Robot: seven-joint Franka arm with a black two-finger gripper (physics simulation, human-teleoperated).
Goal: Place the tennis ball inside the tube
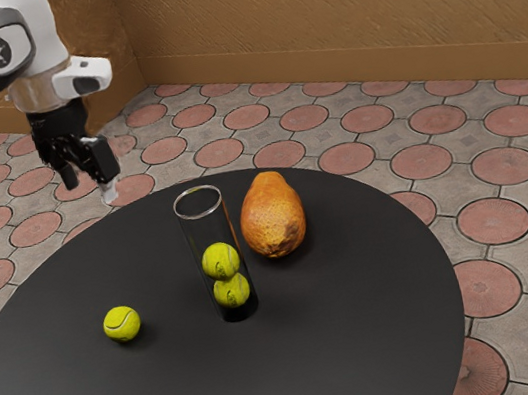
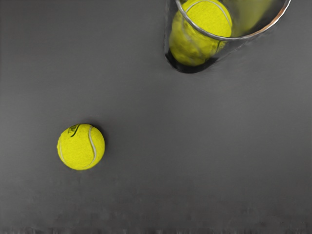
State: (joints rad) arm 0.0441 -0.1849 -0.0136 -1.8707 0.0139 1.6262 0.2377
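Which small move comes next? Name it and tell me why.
Probably bring the gripper over the loose tennis ball: the gripper hangs open and empty, and that ball lies on the table, apart from the upright tube, which holds two other balls.

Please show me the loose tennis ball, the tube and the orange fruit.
Loose tennis ball [image 2: 80, 147]: wrist view, middle.
Tube [image 1: 196, 191]: exterior view, rim.
Orange fruit [image 1: 272, 213]: exterior view, middle.

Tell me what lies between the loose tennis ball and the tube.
Only bare tabletop lies between the loose tennis ball and the tube; both views show that stretch.
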